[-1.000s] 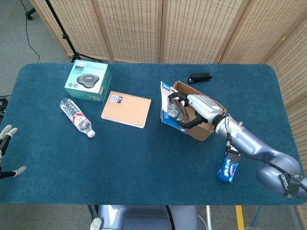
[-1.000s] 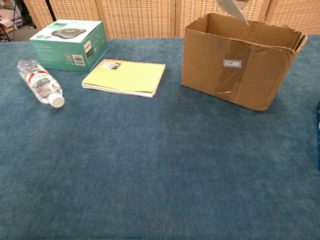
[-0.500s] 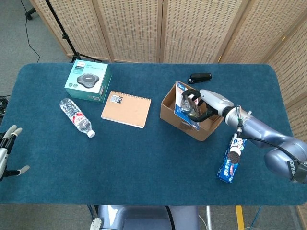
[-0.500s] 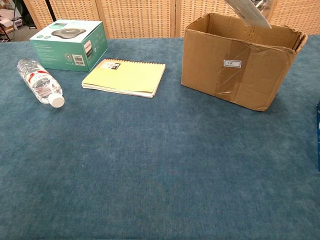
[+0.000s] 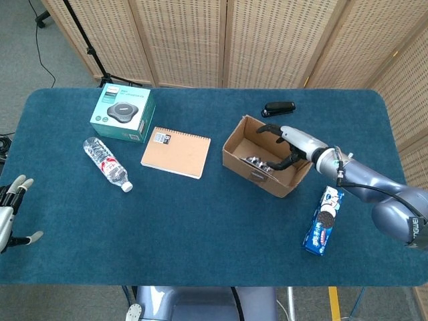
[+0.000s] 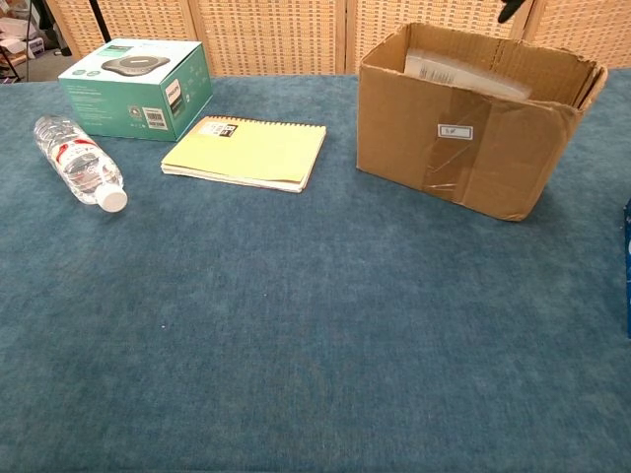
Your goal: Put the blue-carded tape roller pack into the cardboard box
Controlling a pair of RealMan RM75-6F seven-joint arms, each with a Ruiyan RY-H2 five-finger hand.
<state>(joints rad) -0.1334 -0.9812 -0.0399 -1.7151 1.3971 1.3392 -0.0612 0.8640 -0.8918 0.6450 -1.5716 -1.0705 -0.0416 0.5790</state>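
Your tape roller pack point(image 5: 257, 162) now lies inside the cardboard box point(image 5: 235, 152), down on its floor toward the near wall in the head view; in the chest view its pale back point(image 6: 463, 75) shows just above the box's front rim point(image 6: 473, 128), leaning against the inside. The box stands open-topped right of centre in the frame.

Your right hand point(image 5: 282, 144) hangs over the box opening with its fingers point(image 5: 266, 128) spread and curved apart, holding nothing; the pack sits below it and you can see a gap between them. In the chest view only a dark fingertip shows at the top edge, right of centre.

Your left hand point(image 5: 10, 212) sits at the far left edge of the head view, above the bench's left end, fingers apart and empty.

Behind the box, toward the upper middle of the frame, lies a black stapler point(image 5: 278, 108). To the lower right of the box a blue cookie packet point(image 5: 322, 220) lies on the bench point(image 5: 200, 227), partly under your right forearm. Left of the box a tan spiral notebook point(image 5: 176, 152) lies flat; further left are a teal product box point(image 5: 123, 114) and a clear water bottle point(image 5: 107, 163) on its side.
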